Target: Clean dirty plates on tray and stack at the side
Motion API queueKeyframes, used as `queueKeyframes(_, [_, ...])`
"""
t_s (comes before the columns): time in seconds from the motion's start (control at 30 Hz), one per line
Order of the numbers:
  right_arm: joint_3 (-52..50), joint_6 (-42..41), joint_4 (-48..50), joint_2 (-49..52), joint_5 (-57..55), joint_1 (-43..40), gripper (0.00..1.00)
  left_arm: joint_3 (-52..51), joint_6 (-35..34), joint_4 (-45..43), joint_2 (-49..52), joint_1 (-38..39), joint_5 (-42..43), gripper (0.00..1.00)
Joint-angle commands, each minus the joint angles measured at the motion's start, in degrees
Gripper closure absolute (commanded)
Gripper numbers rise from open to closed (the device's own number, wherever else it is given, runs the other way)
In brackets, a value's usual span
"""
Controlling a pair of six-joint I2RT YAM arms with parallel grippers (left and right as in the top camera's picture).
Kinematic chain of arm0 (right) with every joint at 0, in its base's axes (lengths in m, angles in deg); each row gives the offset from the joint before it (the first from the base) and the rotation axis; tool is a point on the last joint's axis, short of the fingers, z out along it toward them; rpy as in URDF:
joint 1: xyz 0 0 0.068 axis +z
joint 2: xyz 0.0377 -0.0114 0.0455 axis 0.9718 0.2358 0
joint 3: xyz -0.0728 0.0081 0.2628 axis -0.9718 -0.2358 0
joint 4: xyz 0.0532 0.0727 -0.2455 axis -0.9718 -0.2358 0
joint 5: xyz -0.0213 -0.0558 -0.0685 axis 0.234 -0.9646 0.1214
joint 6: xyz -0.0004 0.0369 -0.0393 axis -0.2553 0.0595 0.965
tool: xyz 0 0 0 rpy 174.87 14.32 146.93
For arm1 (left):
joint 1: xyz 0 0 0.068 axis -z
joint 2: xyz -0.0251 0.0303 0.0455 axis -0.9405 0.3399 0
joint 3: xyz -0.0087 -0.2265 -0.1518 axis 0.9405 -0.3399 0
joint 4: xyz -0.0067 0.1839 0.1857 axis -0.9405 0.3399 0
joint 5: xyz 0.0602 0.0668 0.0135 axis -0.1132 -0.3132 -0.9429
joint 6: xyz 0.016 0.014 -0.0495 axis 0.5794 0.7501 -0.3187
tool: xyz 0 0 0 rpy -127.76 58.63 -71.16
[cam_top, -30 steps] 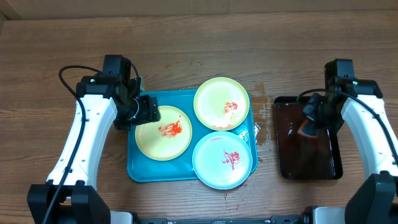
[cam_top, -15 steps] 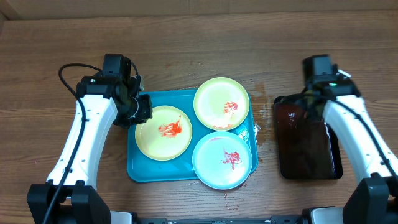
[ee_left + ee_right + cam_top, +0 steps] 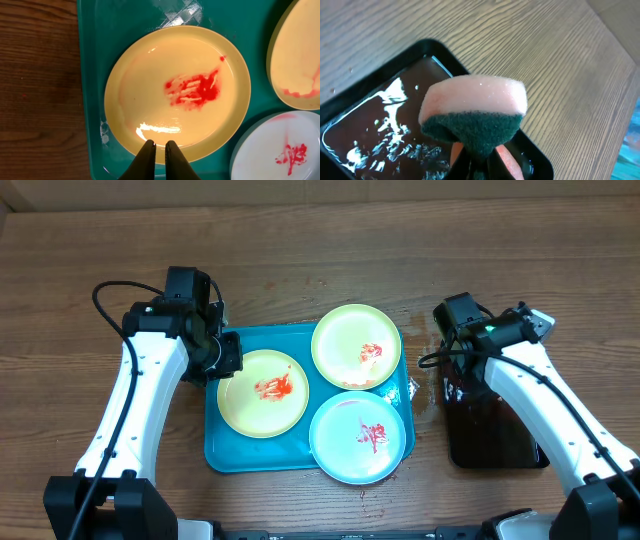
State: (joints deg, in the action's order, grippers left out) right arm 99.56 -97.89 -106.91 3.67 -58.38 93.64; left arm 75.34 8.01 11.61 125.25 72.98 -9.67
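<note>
Three plates lie on the tray, all w/ red smears in the pale centre. Yellow plate sits at the tray's left part. Green plate is at the far right corner, its edge reaching over the tray rim. Blue plate is at the near right corner, also a bit over the rim. Green and blue ones are very close; I cannot tell if they touch.

L gripper is well above the yellow plate's left edge. In the left wrist view its two fingers are almost together, w/ only a thin gap, and the plate's rim is right at the tips, but it is shut in the air above the yellow plate's rim. The plate lies flat on the tray in this view.

R gripper is pressed on a sponge, pink on top, dark green scrub side below, held by the green part. Under it is the corner of a dark tray w/ shiny liquid inside. In the overhead view the R arm reaches over the dark tray's far left corner, apart from the plates.

Wet spots show on the wood table between both trays.
</note>
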Motion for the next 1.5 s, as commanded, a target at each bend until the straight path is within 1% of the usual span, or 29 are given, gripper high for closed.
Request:
queueKeyframes(0.0, [0.13, -4.00, 0.09, -1.62, -3.78, 0.20, 0.96, 1.22, 0.07, -0.15, 0.50, -0.20, -0.72, 0.89])
queueKeyframes(0.1, [0.13, -4.00, 0.11, -1.62, -3.80, 0.20, 0.96, 1.22, 0.07, 0.00, 0.50, -0.20, -0.72, 0.86])
queueKeyframes(0.17, [0.13, -4.02, 0.11, -1.62, -3.78, 0.20, 0.96, 1.22, 0.07, 0.13, 0.50, -0.20, -0.50, 0.81])
queueKeyframes(0.57, [0.13, -4.42, -0.11, -1.62, -3.80, 0.20, 0.96, 1.22, 0.09, 1.22, 0.50, -0.20, -0.52, 0.81])
queueKeyframes(0.73, [0.13, -4.42, -0.11, -1.62, -3.80, 0.17, 0.96, 1.22, 0.09, 1.11, 0.50, -0.20, -0.52, 0.79])
queueKeyframes(1.3, [0.13, -4.42, -0.09, -1.62, -3.69, 0.20, 0.96, 1.22, 0.07, 1.33, 0.50, -0.20, -0.52, 0.78])
queueKeyframes(1.37, [0.13, -4.39, -0.04, -1.62, -3.02, 0.17, 0.96, 1.22, 0.07, 1.31, 0.50, -0.20, -0.52, 0.78])
queueKeyframes(1.47, [0.13, -3.23, 0.90, -1.62, 2.93, 0.17, 0.96, 1.22, 0.07, 1.31, 0.50, -0.20, -0.52, 0.78])
